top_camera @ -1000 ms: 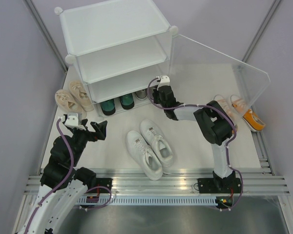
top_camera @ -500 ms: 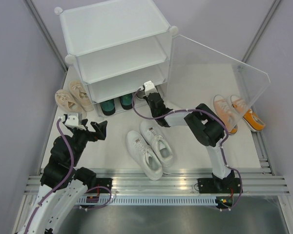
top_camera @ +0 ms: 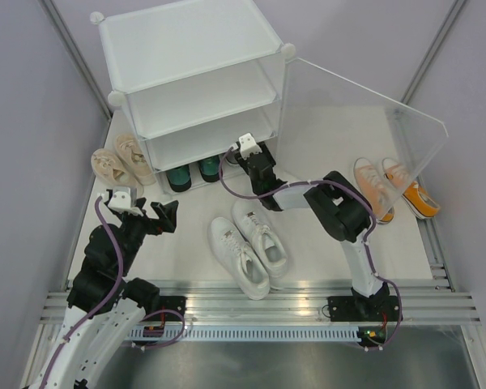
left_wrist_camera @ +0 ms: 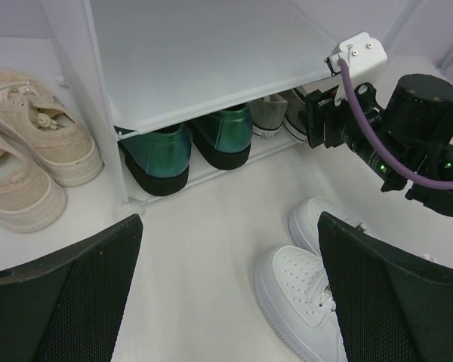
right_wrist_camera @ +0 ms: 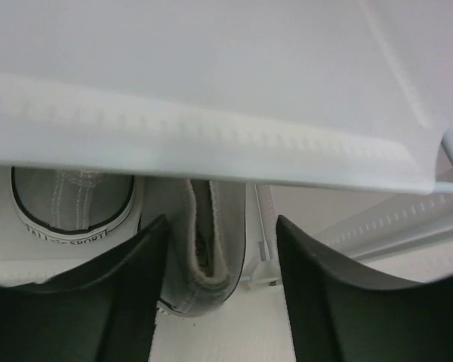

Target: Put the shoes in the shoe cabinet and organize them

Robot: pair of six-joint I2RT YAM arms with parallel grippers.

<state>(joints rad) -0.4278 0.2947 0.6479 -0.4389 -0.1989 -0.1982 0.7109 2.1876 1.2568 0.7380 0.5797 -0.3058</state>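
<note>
The shoe cabinet (top_camera: pixel 186 49) stands at the back. Its bottom tier holds the dark green shoes (left_wrist_camera: pixel 155 151) and the grey shoes. My right gripper (top_camera: pixel 241 152) is at that tier's mouth, under the shelf edge. Its jaws are open, with a gap only on the right of a grey shoe (right_wrist_camera: pixel 204 249) that lies tipped on its side. The other grey shoe (right_wrist_camera: pixel 72 200) stands to its left. My left gripper (left_wrist_camera: pixel 230 219) hangs wide open and empty over the floor, left of the white shoes (top_camera: pixel 251 243). Beige shoes (top_camera: pixel 117 158) sit left of the cabinet and orange shoes (top_camera: pixel 405 190) at the right.
The clear door panel (top_camera: pixel 364 121) swings out to the right, over the orange pair. The two upper tiers hold nothing. Grey walls close in on both sides. An aluminium rail (top_camera: pixel 259 304) runs along the near edge.
My right gripper turned at the bottom tier's mouth, and its jaws opened at the grey shoe. The left arm has not moved.
</note>
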